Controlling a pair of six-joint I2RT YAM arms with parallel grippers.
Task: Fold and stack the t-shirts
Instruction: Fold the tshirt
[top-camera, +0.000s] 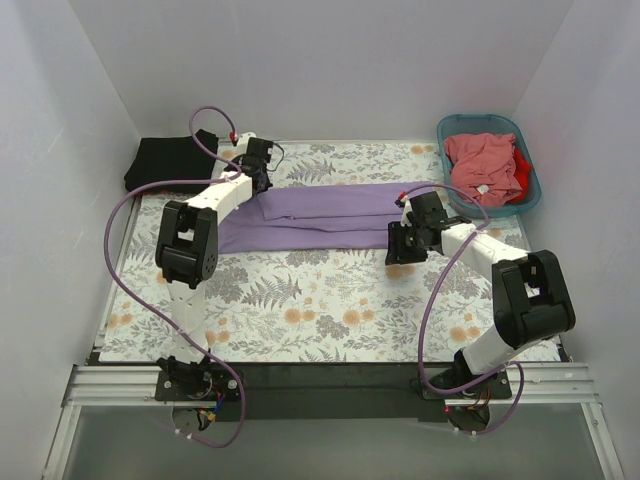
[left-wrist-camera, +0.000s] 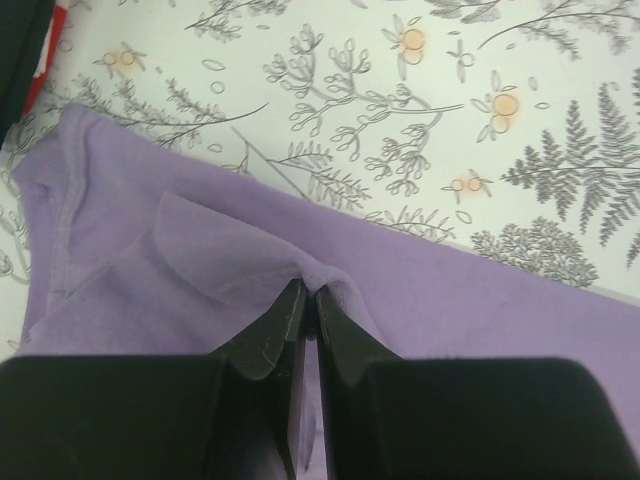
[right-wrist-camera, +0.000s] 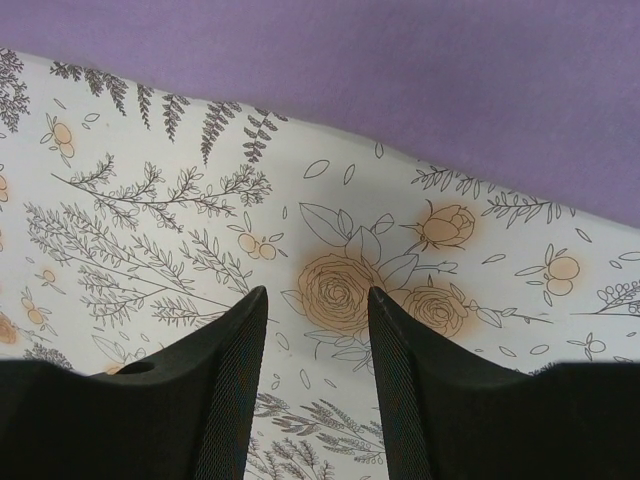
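1. Lavender shirt (top-camera: 320, 215): folded into a long band lying left to right across the far half of the floral cloth (top-camera: 330, 300), between the two grippers.
2. Left gripper (top-camera: 262, 180): set at the band's far-left end. In the left wrist view its tips (left-wrist-camera: 305, 295) are clenched on a small ridge of the lavender shirt (left-wrist-camera: 450, 310), and the fabric puckers upward where it is pinched. A rounded flap of the same shirt overlaps just left of the pinch.
3. Right gripper (top-camera: 403, 246): on the near side of the band's right end. In the right wrist view its fingers (right-wrist-camera: 315, 295) stand parted with nothing between them. Bare floral cloth (right-wrist-camera: 150, 200) with a rose print lies below. The edge of the lavender shirt (right-wrist-camera: 350, 80) runs just beyond the tips without touching them.
4. Black shirt (top-camera: 165, 160): folded flat at the far-left corner, near the band's left end.
5. Basket (top-camera: 480, 120): at the far-right corner. It holds a crumpled salmon shirt (top-camera: 480, 165), with a red shirt (top-camera: 520, 165) showing along its right side.
6. Dark shape (left-wrist-camera: 15, 60): cropped at the upper-left corner of the left wrist view and edged by a red strip. It may be the black shirt, but too little shows to be sure.
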